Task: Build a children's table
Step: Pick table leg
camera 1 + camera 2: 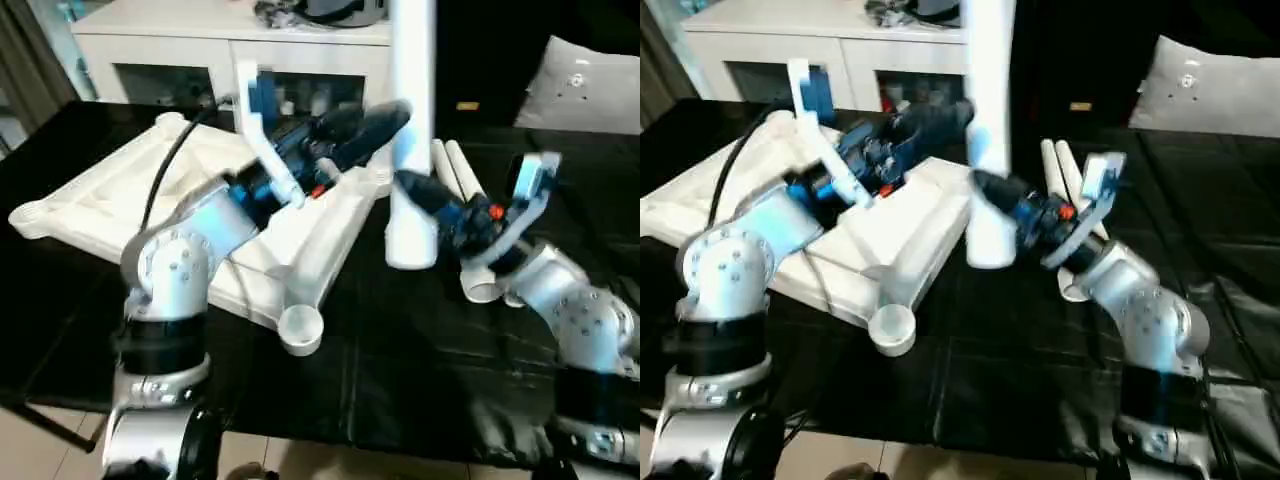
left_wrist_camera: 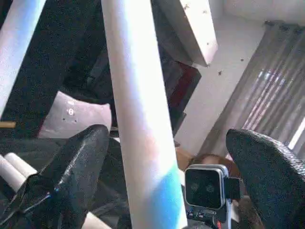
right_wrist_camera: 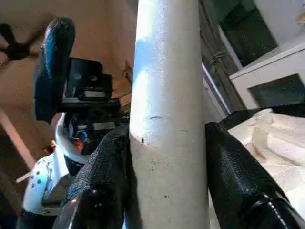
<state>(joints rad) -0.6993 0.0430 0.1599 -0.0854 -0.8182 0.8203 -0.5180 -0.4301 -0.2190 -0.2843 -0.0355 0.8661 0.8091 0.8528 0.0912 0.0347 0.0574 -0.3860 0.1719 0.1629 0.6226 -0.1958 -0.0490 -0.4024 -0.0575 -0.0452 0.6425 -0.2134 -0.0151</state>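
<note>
White plastic dominates the black-covered work table: the rectangular children's tabletop lies ribbed underside up at centre left of the head view, a round corner socket nearest the camera. At centre, the right gripper clamps its two black fingers against a long tapered white leg, held upright just beside the tabletop's right edge. The left gripper reaches in with fingers spread wide on either side of that same leg, not touching it. Two more white legs lie on the cloth at centre right, behind the right arm.
</note>
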